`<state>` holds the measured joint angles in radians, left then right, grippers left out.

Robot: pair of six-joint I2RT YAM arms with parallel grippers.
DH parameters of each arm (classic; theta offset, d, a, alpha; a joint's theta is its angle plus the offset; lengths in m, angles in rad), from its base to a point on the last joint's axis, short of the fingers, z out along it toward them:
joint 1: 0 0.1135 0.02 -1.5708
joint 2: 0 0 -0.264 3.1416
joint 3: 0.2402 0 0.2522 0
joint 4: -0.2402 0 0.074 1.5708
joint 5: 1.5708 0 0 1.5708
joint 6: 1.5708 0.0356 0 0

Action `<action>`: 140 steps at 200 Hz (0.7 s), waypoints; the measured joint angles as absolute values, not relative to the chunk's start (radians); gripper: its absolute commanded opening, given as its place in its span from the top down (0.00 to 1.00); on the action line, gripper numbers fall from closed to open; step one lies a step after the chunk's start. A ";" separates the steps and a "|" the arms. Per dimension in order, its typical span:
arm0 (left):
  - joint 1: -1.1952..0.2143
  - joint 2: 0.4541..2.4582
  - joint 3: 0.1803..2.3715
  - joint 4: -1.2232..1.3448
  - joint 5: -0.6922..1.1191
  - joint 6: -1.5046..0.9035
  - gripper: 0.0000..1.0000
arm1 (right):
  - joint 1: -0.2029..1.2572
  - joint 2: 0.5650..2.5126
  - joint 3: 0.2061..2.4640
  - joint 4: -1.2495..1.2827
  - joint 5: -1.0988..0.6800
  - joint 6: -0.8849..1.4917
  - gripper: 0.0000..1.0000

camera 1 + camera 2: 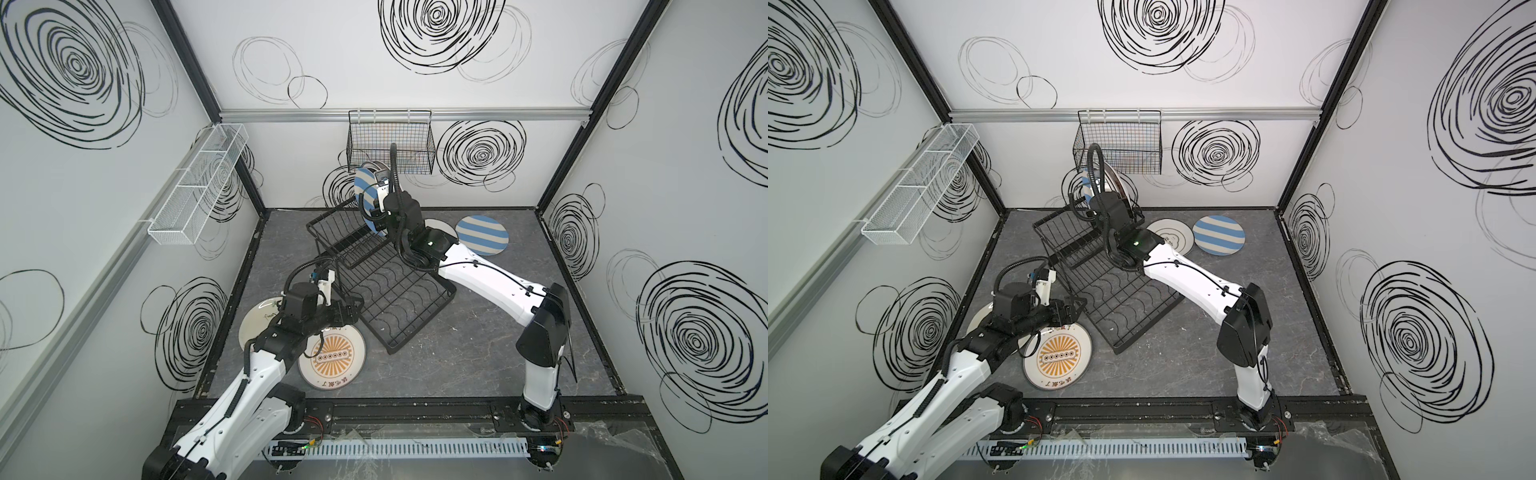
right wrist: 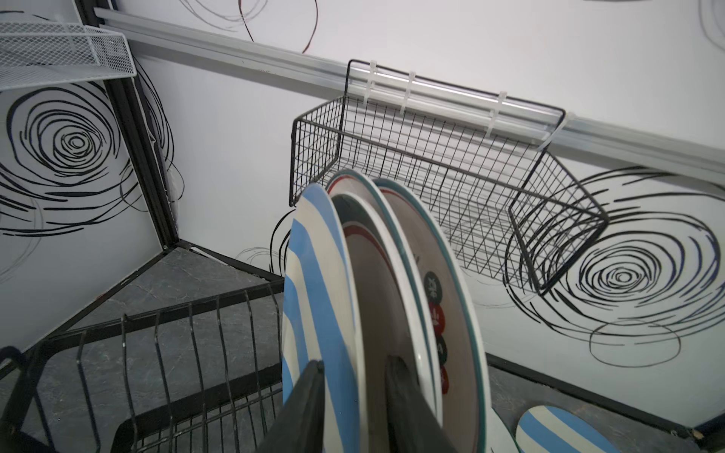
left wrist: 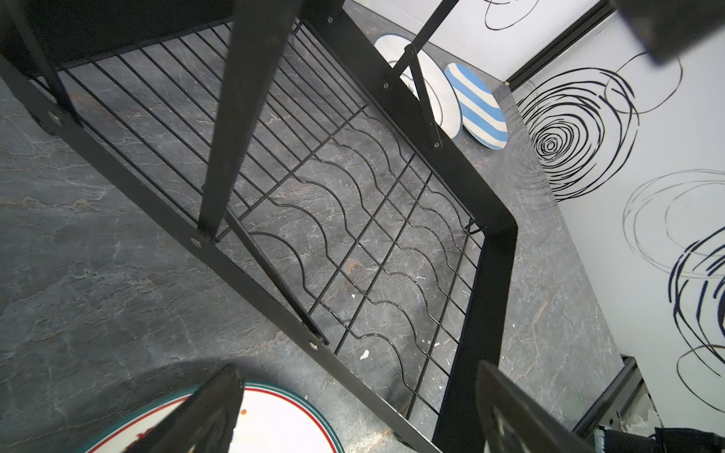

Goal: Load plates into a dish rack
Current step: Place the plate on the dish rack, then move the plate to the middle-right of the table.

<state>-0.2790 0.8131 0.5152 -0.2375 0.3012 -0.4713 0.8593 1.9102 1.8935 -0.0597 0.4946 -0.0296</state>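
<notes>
The right end effector [image 2: 355, 364] had its fingers apart, straddling the rim of the blue-striped plate [image 2: 314, 290]. That plate stood upright beside other plates [image 2: 451, 298] in the raised basket of the dish rack [image 1: 422, 324], upper centre in both top views. The left end effector [image 3: 357, 368] gaped wide, holding nothing, near the rack's lower corner.

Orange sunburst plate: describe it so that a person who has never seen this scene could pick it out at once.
Find the black wire dish rack in the middle of the grey table. Off its near corner, on the robot's left, plates lie flat. The orange sunburst plate is the one nearest the front, with orange rays in its centre; the pale plate beside it has none.
</notes>
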 measured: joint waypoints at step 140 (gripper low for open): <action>-0.287 0.808 0.515 -0.238 0.282 -0.459 0.04 | 0.437 1.319 1.422 -0.187 0.172 0.238 0.24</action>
<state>-0.2874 0.8082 0.5152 -0.2379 0.2817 -0.4595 0.4374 1.3193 1.4216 -0.1867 0.1719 0.2379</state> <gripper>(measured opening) 0.960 0.754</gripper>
